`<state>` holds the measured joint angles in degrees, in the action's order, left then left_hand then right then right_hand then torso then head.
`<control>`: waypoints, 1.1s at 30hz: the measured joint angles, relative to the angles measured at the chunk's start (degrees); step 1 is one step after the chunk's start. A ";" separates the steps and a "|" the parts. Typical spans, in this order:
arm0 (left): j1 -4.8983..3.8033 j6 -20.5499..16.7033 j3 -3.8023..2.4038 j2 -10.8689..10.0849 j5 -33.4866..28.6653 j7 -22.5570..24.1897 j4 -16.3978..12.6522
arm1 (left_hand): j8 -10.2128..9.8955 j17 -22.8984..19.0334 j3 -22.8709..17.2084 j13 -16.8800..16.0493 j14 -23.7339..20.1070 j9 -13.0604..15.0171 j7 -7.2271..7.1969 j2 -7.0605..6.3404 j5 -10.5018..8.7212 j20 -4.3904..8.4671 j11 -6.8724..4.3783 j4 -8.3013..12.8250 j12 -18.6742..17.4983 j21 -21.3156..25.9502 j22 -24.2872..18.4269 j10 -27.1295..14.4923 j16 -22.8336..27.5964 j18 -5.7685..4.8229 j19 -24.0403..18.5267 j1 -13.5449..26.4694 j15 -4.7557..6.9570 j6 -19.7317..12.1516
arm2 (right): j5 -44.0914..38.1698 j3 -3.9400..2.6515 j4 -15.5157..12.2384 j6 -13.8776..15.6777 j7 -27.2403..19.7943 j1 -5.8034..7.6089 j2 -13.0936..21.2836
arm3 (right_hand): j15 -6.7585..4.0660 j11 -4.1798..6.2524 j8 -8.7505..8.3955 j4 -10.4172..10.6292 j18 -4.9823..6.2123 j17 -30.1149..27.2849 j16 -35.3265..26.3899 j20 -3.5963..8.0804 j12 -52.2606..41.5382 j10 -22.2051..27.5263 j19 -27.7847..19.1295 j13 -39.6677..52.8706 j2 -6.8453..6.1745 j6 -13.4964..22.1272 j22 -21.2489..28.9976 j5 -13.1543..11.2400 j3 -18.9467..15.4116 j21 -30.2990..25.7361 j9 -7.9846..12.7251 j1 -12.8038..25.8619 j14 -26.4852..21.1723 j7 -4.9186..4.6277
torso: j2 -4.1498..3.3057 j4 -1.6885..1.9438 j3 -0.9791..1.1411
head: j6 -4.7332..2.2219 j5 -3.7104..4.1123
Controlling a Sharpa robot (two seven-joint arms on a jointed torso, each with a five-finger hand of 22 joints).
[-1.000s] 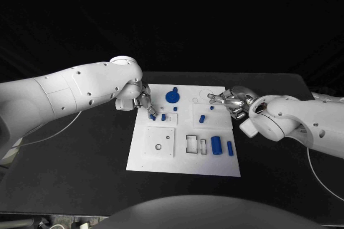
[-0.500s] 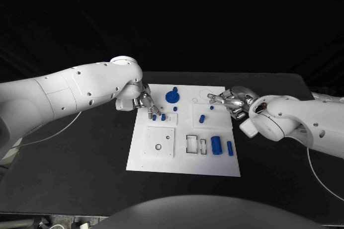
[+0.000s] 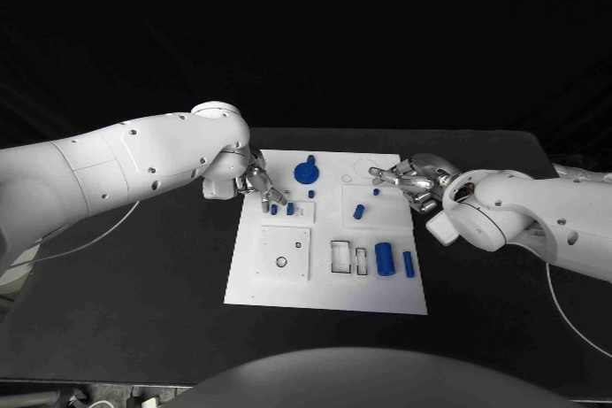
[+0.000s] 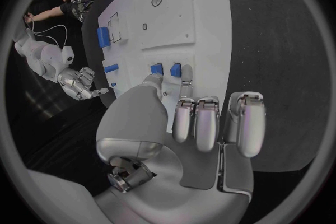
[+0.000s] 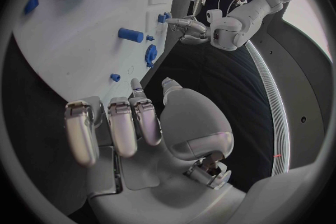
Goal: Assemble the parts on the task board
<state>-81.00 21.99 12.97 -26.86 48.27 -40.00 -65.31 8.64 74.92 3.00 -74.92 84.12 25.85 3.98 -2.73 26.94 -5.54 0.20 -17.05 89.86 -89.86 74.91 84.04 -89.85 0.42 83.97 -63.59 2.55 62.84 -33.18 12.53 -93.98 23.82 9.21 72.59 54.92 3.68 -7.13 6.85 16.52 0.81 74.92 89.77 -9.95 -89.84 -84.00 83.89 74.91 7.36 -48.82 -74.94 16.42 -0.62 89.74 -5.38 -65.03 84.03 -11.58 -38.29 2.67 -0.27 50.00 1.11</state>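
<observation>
- You see the white task board [image 3: 325, 288] in the middle of the black table [image 3: 141, 284], with its long sides running away from the robot.
- Your left hand [image 3: 259, 187] is at the left edge of the board, near the far left corner. Its fingers are apart and it holds nothing. One fingertip [image 4: 186, 71] reaches down just beside two small blue pegs [image 3: 282, 209] that stand side by side; I cannot tell if it touches them.
- Your right hand [image 3: 410, 180] is at the right edge of the board, near the far right corner. It is also empty, with the fingers loosely spread over the board edge.
- A blue round knob part [image 3: 306, 172] sits near the far edge of the board, between the two hands.
- A short blue cylinder [image 3: 360, 211] lies on the right half of the board, and a tiny blue peg [image 3: 377, 193] is just beyond it, near the right hand.
- Near the right edge, toward the near side, a thick blue cylinder [image 3: 384, 259] lies beside a thin blue bar [image 3: 409, 264], next to two rectangular slots [image 3: 351, 257].
- On the left half, toward the near side, there is a square plate with a round hole [image 3: 280, 263].
</observation>
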 measured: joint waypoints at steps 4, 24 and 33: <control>-0.41 -2.85 -0.18 -1.80 0.58 0.01 -2.03 | -0.02 0.00 0.16 0.00 0.00 -0.03 0.03 -0.23 -0.27 0.00 0.00 0.16 0.00 0.00 0.00 0.00 0.00 0.00 0.00 0.21 0.00 -0.03 | 0.00 0.00 0.03 -0.04 0.01 -0.03 0.01 | 0.00 0.00 0.00 0.00 0.00 0.00 0.00 0.00 0.00 0.00 0.00 0.00 0.00 0.00 0.00 0.00 0.00 0.00 0.00 0.00 0.00 0.00 | 0.03 0.01 0.01 | 0.00 0.06; 0.12 -41.87 0.02 -9.86 -7.67 38.51 -10.73 | -1.23 -0.01 -6.40 52.25 -0.16 -5.88 3.11 -1.73 0.56 -1.11 3.26 0.16 -65.07 0.05 0.00 -26.58 0.00 0.00 0.01 -17.95 -3.10 -6.54 | 0.42 0.00 0.21 0.65 -2.00 -0.10 -0.03 | 0.00 0.00 0.55 0.01 0.00 -0.01 0.00 -0.21 0.00 0.00 0.21 0.00 -0.13 -0.42 0.02 0.35 -0.79 0.00 -0.26 -0.81 0.00 -0.01 | -0.06 0.01 -0.02 | 0.00 0.17; 2.94 -45.25 0.25 -7.83 -6.89 50.67 -8.53 | -4.03 -0.01 -7.92 64.77 -0.09 -10.42 4.64 -4.15 -8.52 -2.38 5.43 0.47 -77.46 0.00 0.00 -26.90 0.00 0.00 0.11 -23.36 -4.39 -6.22 | 1.17 0.00 0.49 2.02 -5.19 -0.10 -0.34 | 0.00 0.00 0.89 -0.08 0.00 -0.02 0.00 -0.21 0.00 0.00 0.21 0.00 0.37 -0.42 0.02 0.67 -1.20 0.00 -0.32 -1.89 0.00 -0.01 | -0.10 0.05 -0.06 | 0.00 0.15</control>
<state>-78.06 -23.26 13.22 -34.69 41.39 10.68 -73.85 4.61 74.91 -4.93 -10.15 84.03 15.44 8.62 -6.88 18.42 -7.92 5.63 -16.58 12.40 -89.86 74.90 57.14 -89.85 0.42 84.08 -86.96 -1.84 56.62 -32.01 12.53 -93.49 25.84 4.02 72.49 54.58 3.68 -7.13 7.73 16.44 0.81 74.91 89.77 -10.16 -89.84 -84.00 84.10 74.91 7.73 -49.24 -74.92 17.09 -1.83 89.74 -5.70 -66.92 84.03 -11.59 -38.40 2.72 -0.34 50.00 1.26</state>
